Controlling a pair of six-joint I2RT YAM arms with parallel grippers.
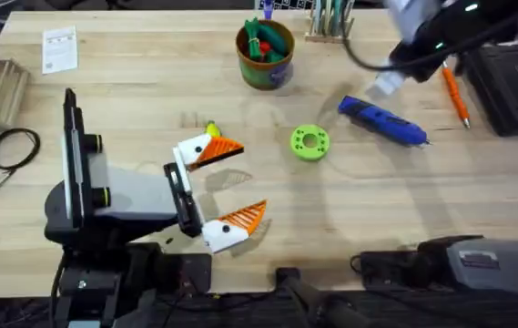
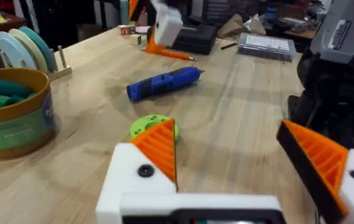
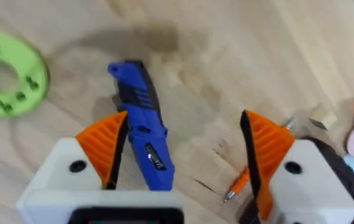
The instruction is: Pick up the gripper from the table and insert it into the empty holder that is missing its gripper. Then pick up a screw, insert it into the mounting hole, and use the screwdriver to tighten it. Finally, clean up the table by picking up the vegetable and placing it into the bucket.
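The table (image 1: pixel 149 82) is pale wood with a visible grain and a smooth, faintly sheened finish. Between the right gripper's (image 3: pixel 183 155) spread fingers lies the screwdriver (image 3: pixel 140 140), glossy blue plastic with a dark ribbed grip. The finger mounts look like matt white plastic with dark screw heads, carrying orange ribbed plastic pads (image 3: pixel 105 146). Beyond the left gripper's (image 2: pixel 239 155) parted fingers, the green disc (image 2: pixel 145 126) looks like matt plastic, and the bucket (image 2: pixel 15 115) has a smooth, slightly shiny wall.
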